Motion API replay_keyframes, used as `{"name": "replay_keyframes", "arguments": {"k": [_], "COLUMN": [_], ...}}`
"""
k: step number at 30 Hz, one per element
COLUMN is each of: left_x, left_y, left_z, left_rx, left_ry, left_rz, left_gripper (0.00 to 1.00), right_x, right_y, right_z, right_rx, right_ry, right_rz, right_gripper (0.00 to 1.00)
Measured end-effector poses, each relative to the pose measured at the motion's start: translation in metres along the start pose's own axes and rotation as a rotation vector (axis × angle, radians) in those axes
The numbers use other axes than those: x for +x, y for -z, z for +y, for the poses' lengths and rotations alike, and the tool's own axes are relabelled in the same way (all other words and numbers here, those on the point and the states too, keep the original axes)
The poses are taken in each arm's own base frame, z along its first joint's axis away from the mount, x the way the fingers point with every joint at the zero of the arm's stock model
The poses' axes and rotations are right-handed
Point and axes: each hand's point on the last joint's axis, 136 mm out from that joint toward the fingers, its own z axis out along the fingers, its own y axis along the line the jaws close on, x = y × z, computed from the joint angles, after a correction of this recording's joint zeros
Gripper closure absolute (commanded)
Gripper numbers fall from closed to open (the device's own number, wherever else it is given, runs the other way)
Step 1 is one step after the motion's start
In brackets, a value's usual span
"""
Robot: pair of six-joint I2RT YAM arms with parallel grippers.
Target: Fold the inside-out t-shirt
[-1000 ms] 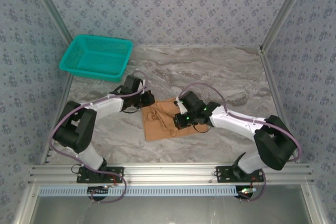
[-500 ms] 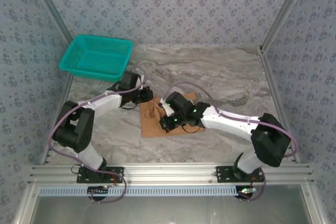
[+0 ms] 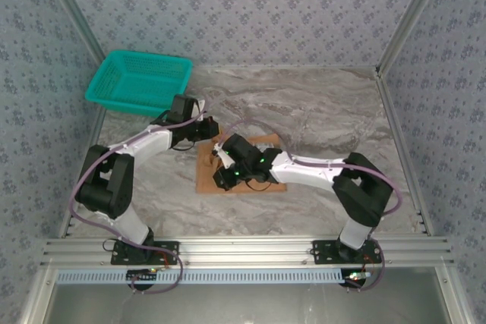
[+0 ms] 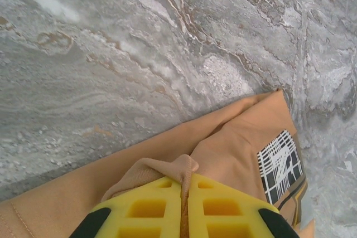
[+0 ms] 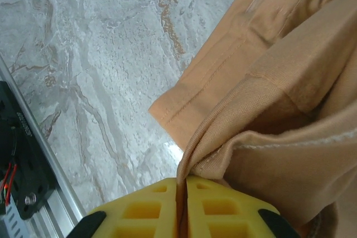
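The inside-out t-shirt lies bunched in a small orange-tan patch on the marble table, between the two arms. My left gripper sits at its far left corner. In the left wrist view its yellow fingers are shut on a raised fold of the cloth, with my left gripper low over the shirt. My right gripper is over the shirt's near left part. In the right wrist view, my right gripper is shut on a doubled edge of the t-shirt, lifted above a hemmed layer.
A teal mesh basket stands at the far left corner, just beyond the left arm. A black-and-white grid print shows on the cloth. The aluminium frame rail runs along the near edge, and patterned walls close three sides.
My right gripper has swept left across the shirt, dragging cloth with it, so the shirt is further left. My left gripper has shifted slightly back and left with its fold.
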Motion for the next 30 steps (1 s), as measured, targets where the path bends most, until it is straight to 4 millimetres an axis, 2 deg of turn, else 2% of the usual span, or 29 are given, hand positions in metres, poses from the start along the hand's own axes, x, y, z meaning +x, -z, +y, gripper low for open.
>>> {"name": "replay_keyframes", "arguments": {"k": [3, 6, 9, 11, 14, 17, 20, 23, 25, 28, 30], "left_x": [0.0, 0.001, -0.004, -0.011, -0.021, -0.024, -0.008, 0.023, 0.055, 0.099, 0.122], "left_y": [-0.005, -0.01, -0.008, -0.004, 0.004, 0.023, 0.05, 0.063, 0.061, 0.047, 0.039], "left_z": [0.013, 0.033, 0.052, 0.061, 0.068, 0.065, 0.058, 0.047, 0.038, 0.031, 0.031], "left_rx": [-0.026, -0.075, -0.123, -0.15, -0.195, -0.219, -0.213, -0.174, -0.124, -0.074, -0.055], "left_ry": [0.004, 0.025, 0.053, 0.066, 0.066, 0.058, 0.056, 0.051, 0.042, 0.031, 0.034], "left_rz": [0.007, 0.018, 0.005, -0.019, -0.061, -0.116, -0.153, -0.139, -0.078, 0.042, 0.118], "left_gripper": [0.88, 0.77, 0.63, 0.57, 0.5, 0.46, 0.46, 0.46, 0.45, 0.47, 0.5], "right_x": [-0.002, -0.006, -0.015, -0.02, -0.021, -0.027, -0.039, -0.046, -0.04, -0.023, -0.011], "right_y": [-0.019, -0.027, -0.024, -0.016, 0.011, 0.046, 0.073, 0.082, 0.078, 0.066, 0.059], "right_z": [0.003, 0.01, 0.022, 0.03, 0.036, 0.028, -0.01, -0.063, -0.096, -0.123, -0.134], "right_rx": [-0.021, -0.054, -0.105, -0.134, -0.16, -0.151, -0.07, 0.041, 0.107, 0.166, 0.191], "right_ry": [0.001, 0.01, 0.03, 0.05, 0.08, 0.091, 0.029, -0.088, -0.166, -0.242, -0.277], "right_rz": [0.006, -0.002, -0.035, -0.057, -0.101, -0.173, -0.248, -0.282, -0.258, -0.195, -0.148], "right_gripper": [0.7, 0.59, 0.51, 0.49, 0.48, 0.48, 0.49, 0.51, 0.52, 0.54, 0.56]}}
